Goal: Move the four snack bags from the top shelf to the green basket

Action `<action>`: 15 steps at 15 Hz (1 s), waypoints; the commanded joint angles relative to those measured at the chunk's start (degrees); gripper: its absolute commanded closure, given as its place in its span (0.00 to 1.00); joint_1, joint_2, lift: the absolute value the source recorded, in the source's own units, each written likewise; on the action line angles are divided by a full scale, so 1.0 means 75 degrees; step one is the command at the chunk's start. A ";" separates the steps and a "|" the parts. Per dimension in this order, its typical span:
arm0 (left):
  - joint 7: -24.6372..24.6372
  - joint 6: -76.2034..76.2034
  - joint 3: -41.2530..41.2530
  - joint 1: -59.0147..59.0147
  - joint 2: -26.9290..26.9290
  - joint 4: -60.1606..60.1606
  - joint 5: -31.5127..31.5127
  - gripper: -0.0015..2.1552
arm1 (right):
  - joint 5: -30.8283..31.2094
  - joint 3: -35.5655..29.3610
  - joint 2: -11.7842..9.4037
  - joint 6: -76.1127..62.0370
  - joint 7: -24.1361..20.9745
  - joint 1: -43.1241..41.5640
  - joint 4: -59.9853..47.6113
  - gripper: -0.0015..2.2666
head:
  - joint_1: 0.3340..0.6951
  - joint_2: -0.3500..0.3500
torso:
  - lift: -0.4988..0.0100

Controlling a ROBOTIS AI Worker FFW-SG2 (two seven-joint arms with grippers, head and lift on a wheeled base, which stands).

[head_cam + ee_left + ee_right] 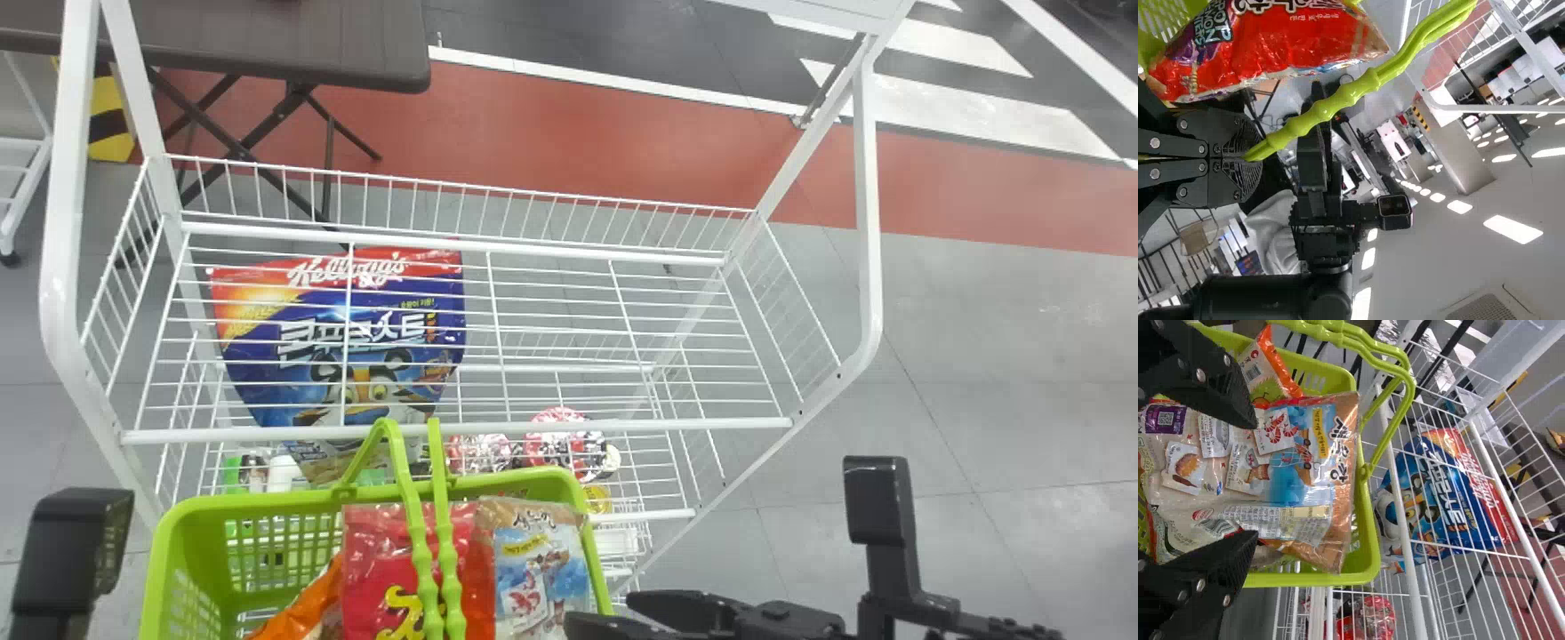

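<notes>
Claw (R) (600,609), btm ctr-right of head view: released, tips apart near tan-and-blue snack bag (538,569). Claw (L) (1248,157), L wrist view: clenched on green handle (1351,93). Red bag (378,542), orange bag (311,604), tan-and-blue one all in green basket (267,505), btm L-ctr. Beyond, mid-frame: white wire rack (267,434), blue-and-red bag (267,307) behind wires, L of ctr.
</notes>
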 commanded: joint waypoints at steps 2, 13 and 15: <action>-0.0024 0.0001 0.0001 -0.0004 -0.0003 0.0004 0.0024 0.97 | 0.0063 0.0231 0.0255 -0.1919 -0.0010 0.0023 0.0127 0.03 | 1.00 0.00 | 0.98; -0.0117 -0.0281 -0.0081 0.0219 -0.0039 0.0145 0.0024 0.97 | 0.2829 0.2856 0.0255 -1.0567 -0.2506 0.0855 0.1557 0.03 | 1.00 0.00 | 0.98; -0.0152 -0.0374 -0.0081 0.0289 -0.0039 0.0145 0.0024 0.97 | 0.2969 0.2926 0.0255 -1.0989 -0.2694 0.0925 0.1733 0.03 | 1.00 0.00 | 0.98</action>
